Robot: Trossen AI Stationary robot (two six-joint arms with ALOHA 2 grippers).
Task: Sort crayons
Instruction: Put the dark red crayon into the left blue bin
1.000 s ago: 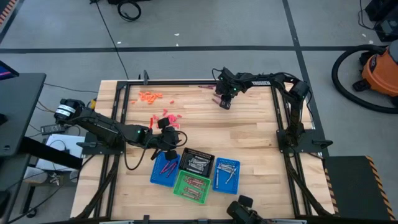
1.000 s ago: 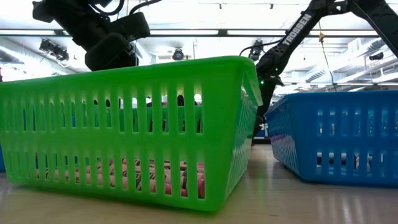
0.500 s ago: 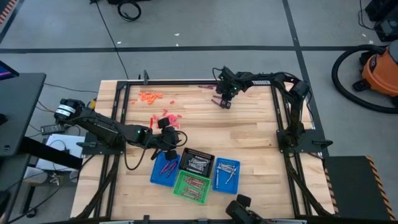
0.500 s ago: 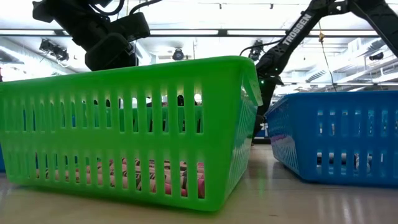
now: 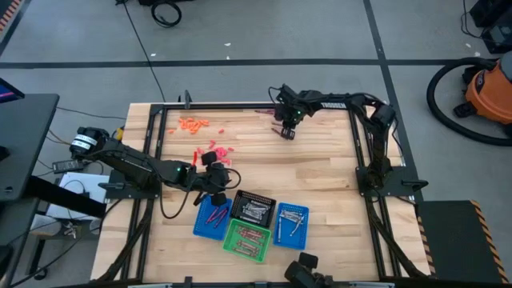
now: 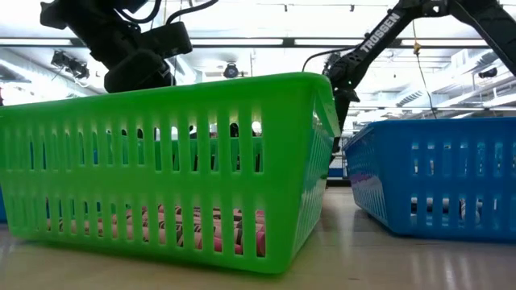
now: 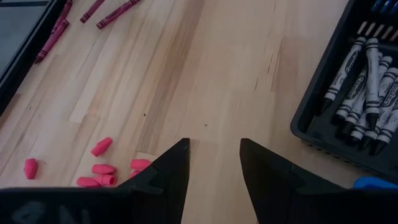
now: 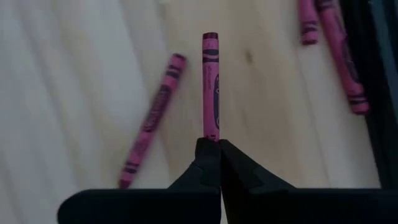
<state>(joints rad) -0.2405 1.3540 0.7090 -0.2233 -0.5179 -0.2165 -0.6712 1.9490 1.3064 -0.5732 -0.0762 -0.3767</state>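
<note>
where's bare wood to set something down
Bare wood runs between the right claw at the far edge and the black basket near the front. Crowded: pink bits by the left claw, and orange bits far left.

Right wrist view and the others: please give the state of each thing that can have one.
right gripper: shut on maroon crayon
left gripper: open, empty, over bare table
black basket: holds grey crayons
green basket: holds crayons
loose crayon: lying flat

Pale planked wooden table (image 5: 320, 184), smooth; glossy plastic mesh green basket (image 6: 161, 161); matt paper-wrapped crayons (image 8: 210, 87)
</note>
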